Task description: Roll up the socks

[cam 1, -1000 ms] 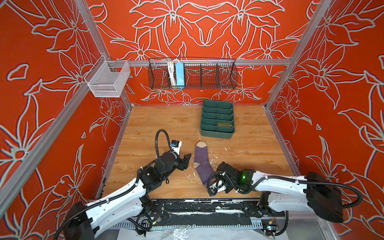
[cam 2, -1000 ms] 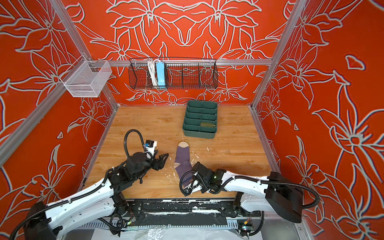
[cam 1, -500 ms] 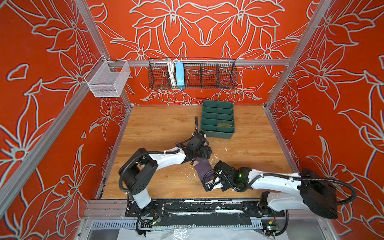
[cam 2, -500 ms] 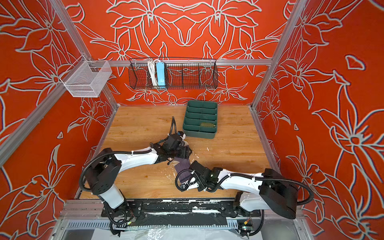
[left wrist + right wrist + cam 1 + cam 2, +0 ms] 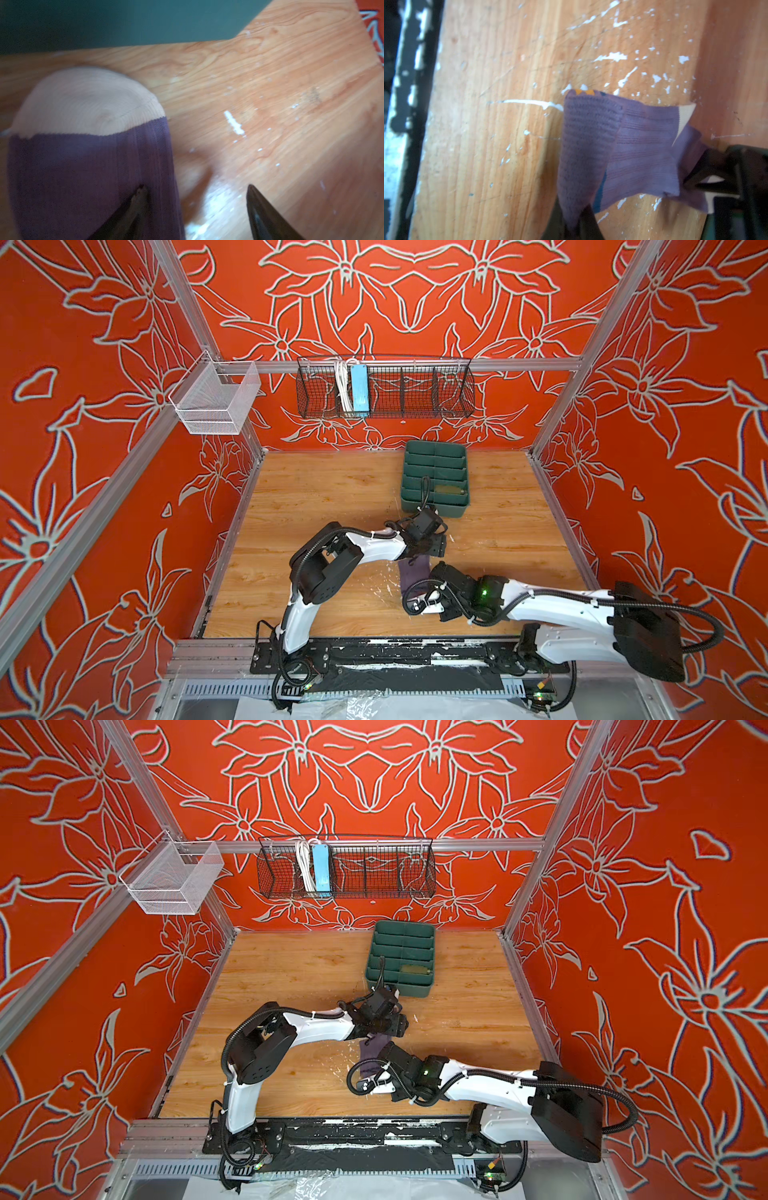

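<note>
Fingers of the left gripper stand spread apart, two dark tapered tips. One rests on the purple sock and the second hangs over the bare table, gripping nothing. That sock is finely ribbed knit with one rounded beige toe cap lying flat. Behind it runs the smooth wall of the green tray, blurred. The tabletop is glossy wood-grain board flecked with white chips.

From the right wrist, the right gripper is clamped on the coarser-knit cuff of the same sock, and the fabric bunches up between its two tips. A small yellow mark shows at the cuff edge. The cloth stretches, creased, towards the dark fingers of the left gripper at its far end. White scrapes scatter across the wood here.

In both top views the two white-and-black arms meet at the middle of the table. The purple sock shows as a short strip between them, just on the near side of the tray. The right gripper's tips are hidden under its own wrist. One olive sock lies as a compact bundle in a nearer compartment of the ridged plastic tray. Two baskets hang on the walls: one black wire basket and one white mesh basket.
</note>
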